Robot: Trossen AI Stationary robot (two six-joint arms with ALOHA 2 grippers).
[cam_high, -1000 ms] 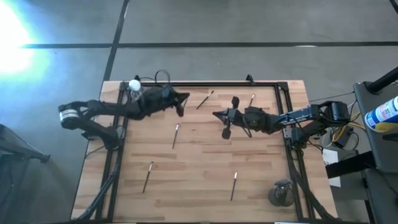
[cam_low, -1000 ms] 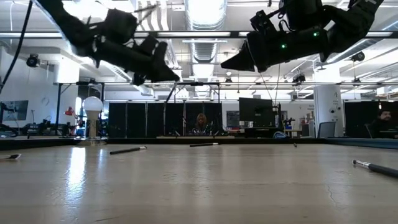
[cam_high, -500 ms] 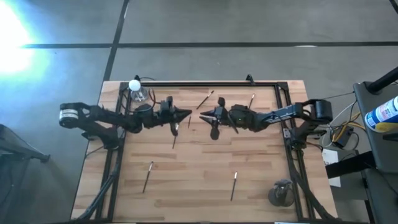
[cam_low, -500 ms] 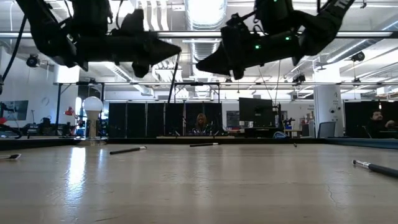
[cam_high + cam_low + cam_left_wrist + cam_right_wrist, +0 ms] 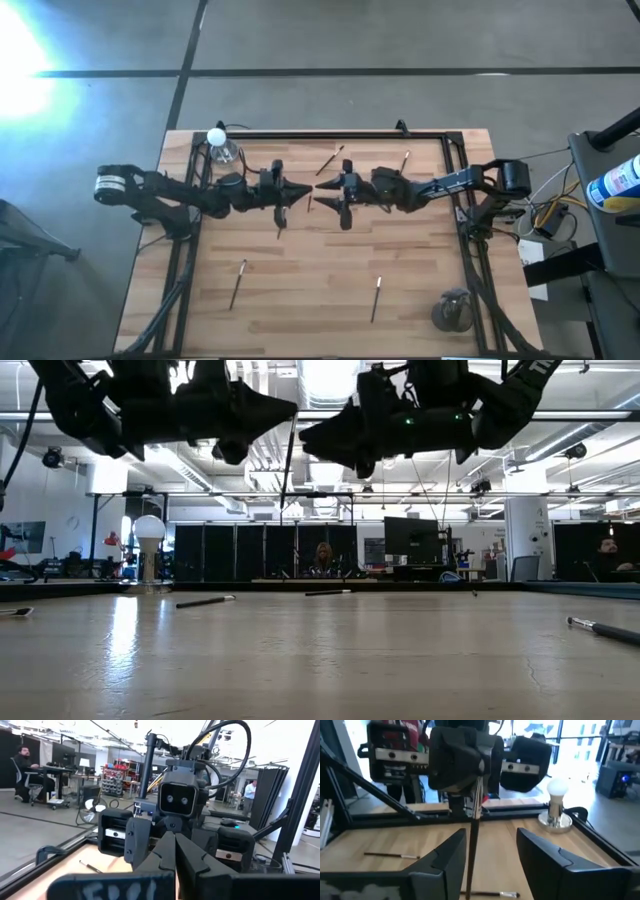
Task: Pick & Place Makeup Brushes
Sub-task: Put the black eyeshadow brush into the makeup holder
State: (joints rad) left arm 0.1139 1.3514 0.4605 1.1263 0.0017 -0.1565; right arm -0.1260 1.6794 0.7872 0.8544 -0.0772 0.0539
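Dark, thin brush (image 5: 472, 827) hangs upright in mid-air above the middle of the desk (image 5: 330, 290), towards its far edge, pinched at its upper end by the closed left gripper (image 5: 303, 191). Its long axis runs vertical. Right gripper (image 5: 322, 189) faces the left one tip to tip, fingers (image 5: 555, 857) spread wide either side of the shaft, not gripping. Judgement: a handover, the right arm placed to close on it.
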